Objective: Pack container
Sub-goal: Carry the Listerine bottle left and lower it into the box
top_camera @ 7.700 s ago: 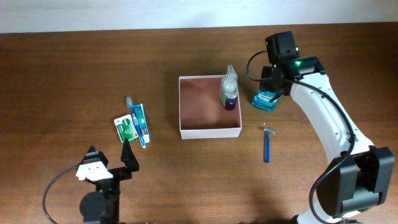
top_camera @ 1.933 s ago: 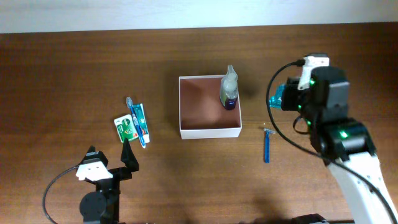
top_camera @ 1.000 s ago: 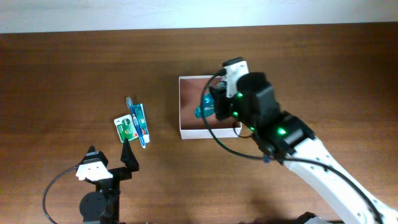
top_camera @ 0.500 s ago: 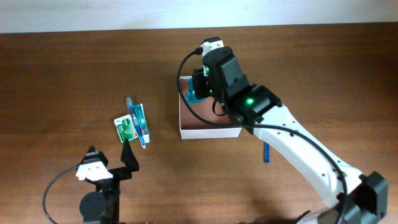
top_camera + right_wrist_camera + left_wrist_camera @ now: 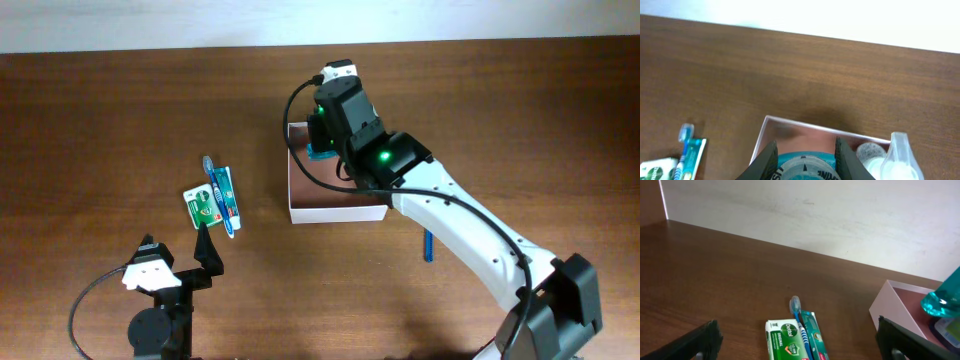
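Right gripper (image 5: 806,154): clamped on the blue mouthwash bottle (image 5: 805,169).
Container (image 5: 291,190): directly beneath the right gripper, with the bottle over its far-left corner, inside the walls.
Bottle long axis: cannot tell; seen end-on from the right wrist.
Occupied space: pump bottle (image 5: 900,150) in the container's far-right corner, just beside the held bottle.
Left gripper (image 5: 796,335): fingers spread, empty, well left of the container.
Next move (judgement): straight descent by the right arm, then release; possible contact with the container's left wall.

Razor (image 5: 427,246) partly under right arm (image 5: 466,229) (top hidden).
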Available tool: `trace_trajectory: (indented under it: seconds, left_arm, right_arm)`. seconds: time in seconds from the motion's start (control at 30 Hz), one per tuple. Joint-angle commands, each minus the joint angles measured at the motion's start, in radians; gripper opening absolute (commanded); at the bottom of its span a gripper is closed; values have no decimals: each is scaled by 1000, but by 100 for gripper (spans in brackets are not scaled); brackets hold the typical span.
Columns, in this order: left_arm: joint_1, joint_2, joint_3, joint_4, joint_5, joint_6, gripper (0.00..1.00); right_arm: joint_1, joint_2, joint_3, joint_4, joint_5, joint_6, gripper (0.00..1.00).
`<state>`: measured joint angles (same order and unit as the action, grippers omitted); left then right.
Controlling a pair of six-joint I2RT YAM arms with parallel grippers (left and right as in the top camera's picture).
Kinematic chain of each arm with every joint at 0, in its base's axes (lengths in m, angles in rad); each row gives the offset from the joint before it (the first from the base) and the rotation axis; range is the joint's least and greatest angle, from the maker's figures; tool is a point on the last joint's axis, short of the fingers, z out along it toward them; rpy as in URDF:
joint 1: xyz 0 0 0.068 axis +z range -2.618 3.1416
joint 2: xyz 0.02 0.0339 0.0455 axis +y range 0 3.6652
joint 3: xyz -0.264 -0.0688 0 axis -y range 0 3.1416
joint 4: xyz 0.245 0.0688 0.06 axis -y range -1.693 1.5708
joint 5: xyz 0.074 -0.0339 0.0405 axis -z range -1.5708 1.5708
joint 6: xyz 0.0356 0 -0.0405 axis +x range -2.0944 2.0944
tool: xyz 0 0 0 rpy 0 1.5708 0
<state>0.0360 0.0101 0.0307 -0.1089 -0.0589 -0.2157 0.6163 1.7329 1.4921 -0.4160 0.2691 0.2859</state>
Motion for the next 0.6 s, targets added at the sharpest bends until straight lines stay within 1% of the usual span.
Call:
trace_trajectory:
  seconds: [0.0, 0.27, 0.57]
  left_arm:
    - [6, -4, -10, 7, 0, 20, 100]
    - [6, -4, -10, 7, 0, 20, 99]
    - [6, -4, -10, 7, 0, 20, 99]
  right_arm:
    - [5, 29, 40, 16, 51, 8, 25]
    - [-1, 62, 40, 83, 87, 11, 25]
    - [-34, 142, 40, 93, 87, 12, 25]
